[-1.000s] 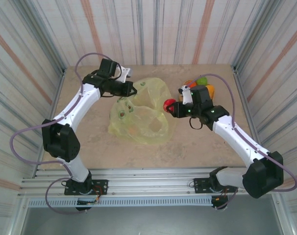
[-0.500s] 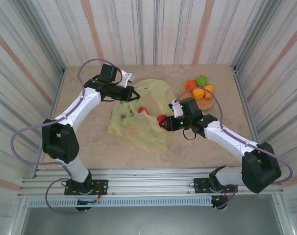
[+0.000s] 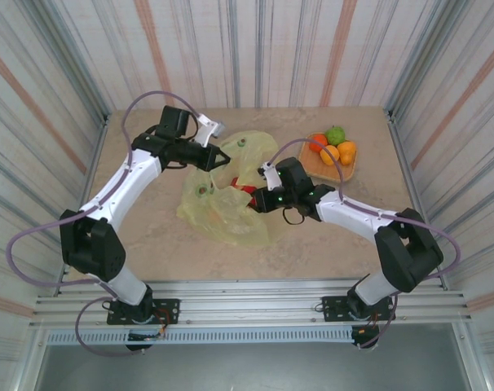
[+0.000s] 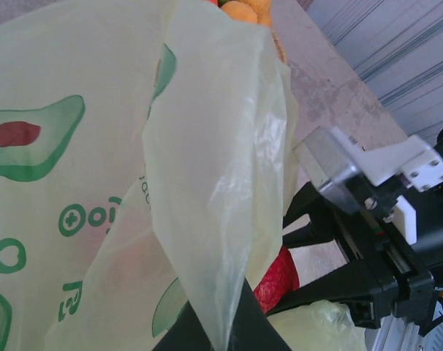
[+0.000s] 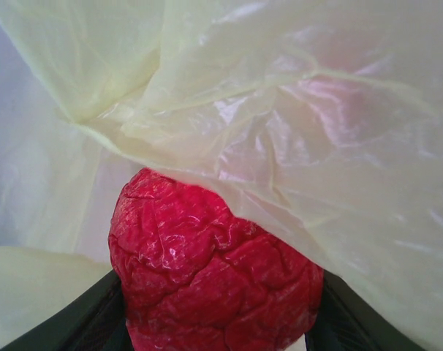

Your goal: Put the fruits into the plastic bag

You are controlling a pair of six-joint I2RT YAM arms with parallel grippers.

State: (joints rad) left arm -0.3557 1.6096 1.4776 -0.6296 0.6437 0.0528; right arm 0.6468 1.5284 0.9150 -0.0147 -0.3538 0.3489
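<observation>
1. Count: there is one plastic bag (image 3: 231, 218) and six fruits that can be told clearly. One red fruit (image 5: 207, 270) is in the right end effector (image 3: 252, 198) and another is inside the bag. The other four sit on a woven tray (image 3: 346, 173): a green fruit (image 3: 335, 134), a red-orange fruit (image 3: 317, 141), an orange fruit (image 3: 330, 155) and a second orange fruit (image 3: 346, 149). Whether more fruits lie inside the bag cannot be told through the film.
2. The right end effector pinches the red fruit. In the right wrist view its dark fingers (image 5: 75, 322) press in low on both sides of the fruit. Bag film drapes just above and ahead of the fingertips and touches the fruit's top.
3. The left end effector (image 3: 220, 156) is pressed together on a fold of the bag's rim and holds it lifted off the table (image 3: 149, 236). In the left wrist view the film narrows to a point between its fingers.
4. The bag lies crumpled, and its long axis runs from the left end effector toward the near edge of the table. Its opening faces the right end effector, which is at the mouth. The red fruit is roundish with wrinkled, glossy skin and has no clear long axis.
5. The tray is behind the right end effector, past its wrist, and apart from the bag. A loose sheet of film printed with avocado pictures (image 4: 33, 137) hangs between the two end effectors.
</observation>
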